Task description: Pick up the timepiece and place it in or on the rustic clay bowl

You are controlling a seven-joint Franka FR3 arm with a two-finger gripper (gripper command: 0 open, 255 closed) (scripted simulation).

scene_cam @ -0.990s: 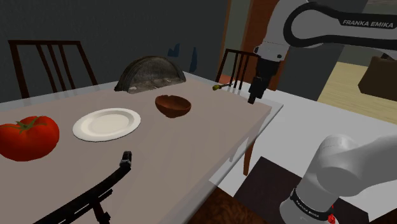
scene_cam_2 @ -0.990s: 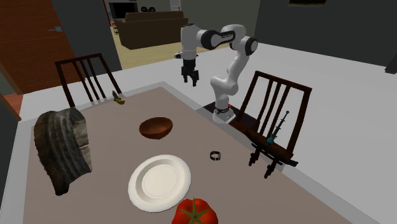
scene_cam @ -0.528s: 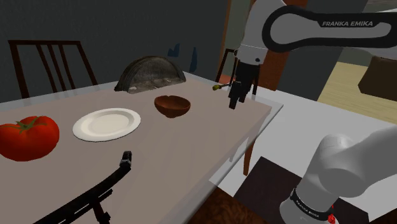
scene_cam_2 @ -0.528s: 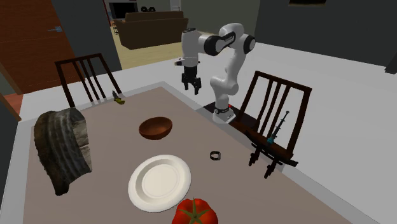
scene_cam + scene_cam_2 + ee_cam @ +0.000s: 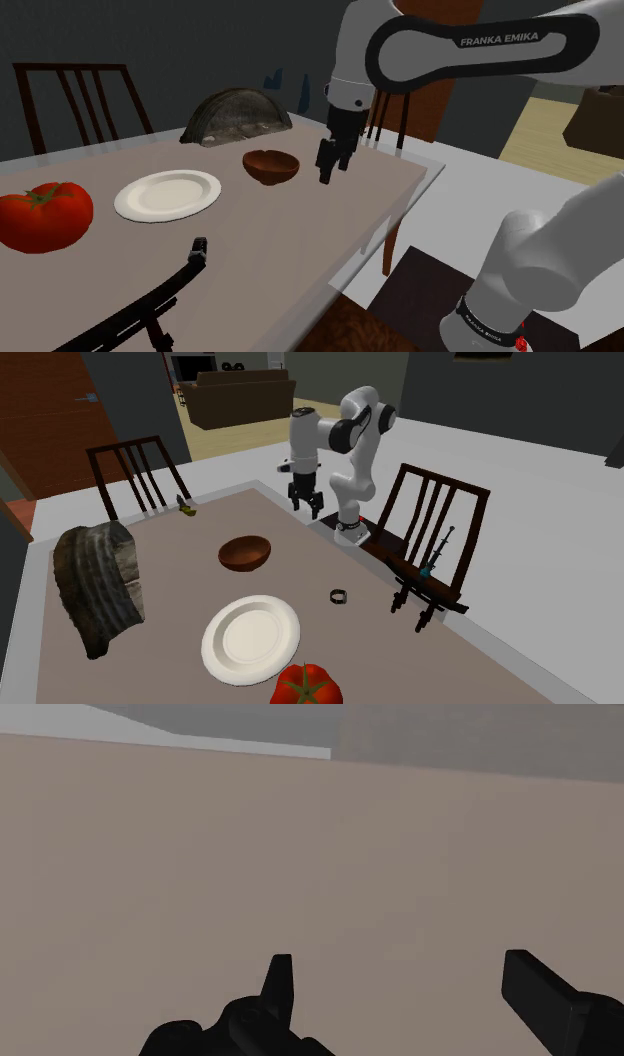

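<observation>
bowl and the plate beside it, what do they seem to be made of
The bowl looks like fired clay or perhaps dark wood. It is reddish brown and matte, with no glossy highlights, and the render leaves the choice open. The plate looks like glazed ceramic, being plain off-white and smooth with a raised rim, though it could as well be plastic.

You're looking down the gripper (image 5: 400, 966) at a plain tan tabletop (image 5: 300, 844). Your two black fingers (image 5: 541, 994) stand well apart, with tabletop showing between them. Past the table's far edge sits a pale grey strip (image 5: 200, 724), and beside it a darker grey patch (image 5: 480, 734).
</observation>
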